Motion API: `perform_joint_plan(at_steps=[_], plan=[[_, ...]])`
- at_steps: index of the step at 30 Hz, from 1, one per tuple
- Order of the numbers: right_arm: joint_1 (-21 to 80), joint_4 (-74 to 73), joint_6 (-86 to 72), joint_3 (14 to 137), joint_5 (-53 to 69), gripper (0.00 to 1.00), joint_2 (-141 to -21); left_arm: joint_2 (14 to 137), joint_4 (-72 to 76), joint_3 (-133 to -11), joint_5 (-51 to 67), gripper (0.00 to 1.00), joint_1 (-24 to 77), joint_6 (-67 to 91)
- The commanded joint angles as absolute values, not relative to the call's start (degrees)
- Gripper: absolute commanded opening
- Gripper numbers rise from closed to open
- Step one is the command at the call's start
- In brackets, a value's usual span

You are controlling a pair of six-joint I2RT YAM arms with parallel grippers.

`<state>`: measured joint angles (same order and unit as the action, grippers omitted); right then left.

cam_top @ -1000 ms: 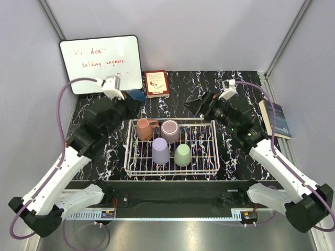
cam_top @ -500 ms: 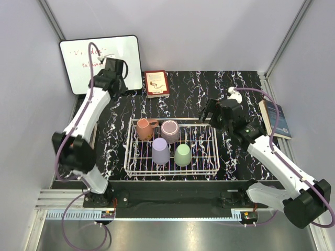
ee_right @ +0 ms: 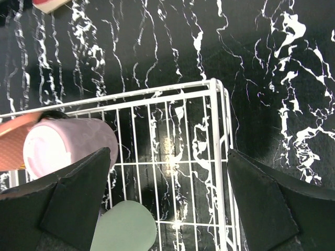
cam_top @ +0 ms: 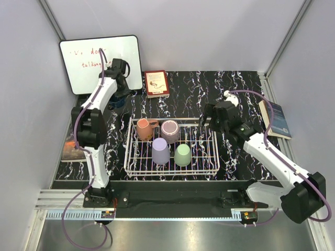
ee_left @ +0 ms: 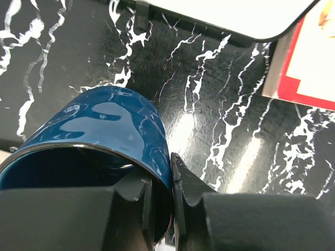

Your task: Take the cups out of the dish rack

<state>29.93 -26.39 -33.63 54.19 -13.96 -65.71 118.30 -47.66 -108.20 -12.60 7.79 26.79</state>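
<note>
Black tabletop [cam_top: 241, 89] with white marble veining fills the floor of a pale grey enclosure. The white wire-grid dish rack [cam_top: 214, 157], rectangular with low sides, stands centred between the two arms so that either one can reach it. Four smooth, tapered plastic tumblers remain inside:

- terracotta plastic cup [cam_top: 144, 129], far row
- mauve plastic cup [cam_top: 170, 130], far row
- lavender plastic cup [cam_top: 160, 150], near row
- light green plastic cup [cam_top: 182, 155], near row

The two near cups appear to stand mouth-down.

The left gripper [ee_left: 161, 196] is clamped on the wall of the glossy dark blue plastic cup [ee_left: 104, 125], with one finger inside the mouth and one outside. This rim pinch suits a thin, slippery wall. The cup is outside the rack, at the far left of the table just before the black-framed whiteboard [cam_top: 99, 57] (contact with the surface cannot be confirmed). Judged step: setting this cup down.

The right gripper [ee_right: 168, 150] is spread wide and holds nothing. It hangs above the rack's far right corner, and the mauve cup is the nearest to it, so that cup is the likely next pick.
</note>
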Motion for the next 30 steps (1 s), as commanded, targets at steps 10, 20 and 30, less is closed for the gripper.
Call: perform_joint_plan(at_steps=[10,20,30], plan=[[29.9,-24.3,-33.3,54.8,-13.2,1.00,-69.4,125.9,-45.6,-111.4,-6.7,0.00,5.1,28.2],[29.8,-23.6,-33.6,56.3,-12.4,1.00,-72.2,125.8,-45.9,-111.7,-6.9,0.07,5.0,27.9],[29.9,-23.0,-32.8,58.3,-12.0,1.00,-73.6,117.2,-45.6,-110.7,-7.8,0.55,5.3,30.1]])
